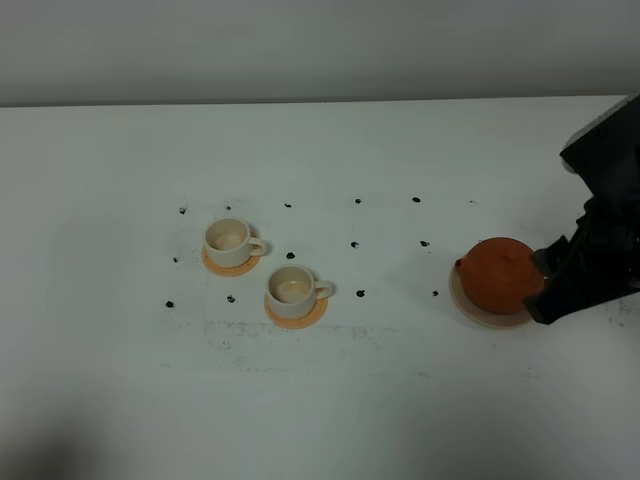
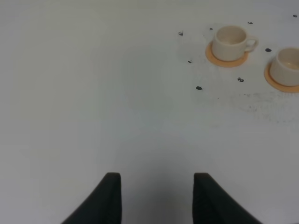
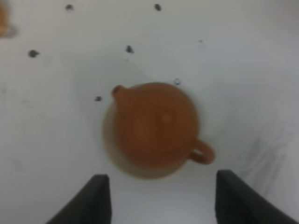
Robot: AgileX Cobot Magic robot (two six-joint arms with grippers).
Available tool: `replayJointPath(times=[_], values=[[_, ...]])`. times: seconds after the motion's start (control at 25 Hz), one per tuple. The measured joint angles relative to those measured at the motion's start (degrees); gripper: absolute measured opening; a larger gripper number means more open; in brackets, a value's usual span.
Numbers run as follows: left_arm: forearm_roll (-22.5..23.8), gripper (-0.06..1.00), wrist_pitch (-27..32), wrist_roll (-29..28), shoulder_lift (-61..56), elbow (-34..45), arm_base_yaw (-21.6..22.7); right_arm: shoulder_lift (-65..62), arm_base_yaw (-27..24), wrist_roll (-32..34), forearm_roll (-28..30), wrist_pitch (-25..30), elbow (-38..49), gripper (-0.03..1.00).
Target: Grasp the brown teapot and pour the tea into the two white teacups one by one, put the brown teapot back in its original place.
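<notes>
The brown teapot [image 1: 500, 277] [image 3: 156, 123] sits on its original place, a pale beige disc [image 1: 478, 314] [image 3: 108, 142], at the right of the table, spout toward the cups. My right gripper [image 1: 540, 290] [image 3: 163, 179] is open just behind the loop handle [image 3: 203, 153], fingers apart and touching nothing. The two white teacups [image 1: 228, 240] [image 1: 292, 289] stand on orange coasters left of centre, also seen in the left wrist view [image 2: 229, 41] [image 2: 288, 65]. My left gripper [image 2: 156, 186] hovers over bare table, fingers apart with nothing between them; it is out of the high view.
Small black dots [image 1: 355, 243] mark the white tabletop [image 1: 400, 400] between the cups and the teapot. A grey wall [image 1: 300, 45] runs along the far edge.
</notes>
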State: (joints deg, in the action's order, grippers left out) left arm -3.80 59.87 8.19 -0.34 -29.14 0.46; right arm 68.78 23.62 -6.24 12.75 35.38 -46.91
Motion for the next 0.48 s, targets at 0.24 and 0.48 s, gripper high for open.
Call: replayJointPath(times=[0.24,0.48], values=[[0.00,0.37,0.00,0.00,0.00,0.00,0.00,1.74,-8.02,-5.06,1.29,-1.95,-1.34,0.48],[0.00,0.37,0.00,0.00,0.00,0.00,0.00,5.00,-12.71,-15.93,1.40,-4.60,-1.34,0.48]])
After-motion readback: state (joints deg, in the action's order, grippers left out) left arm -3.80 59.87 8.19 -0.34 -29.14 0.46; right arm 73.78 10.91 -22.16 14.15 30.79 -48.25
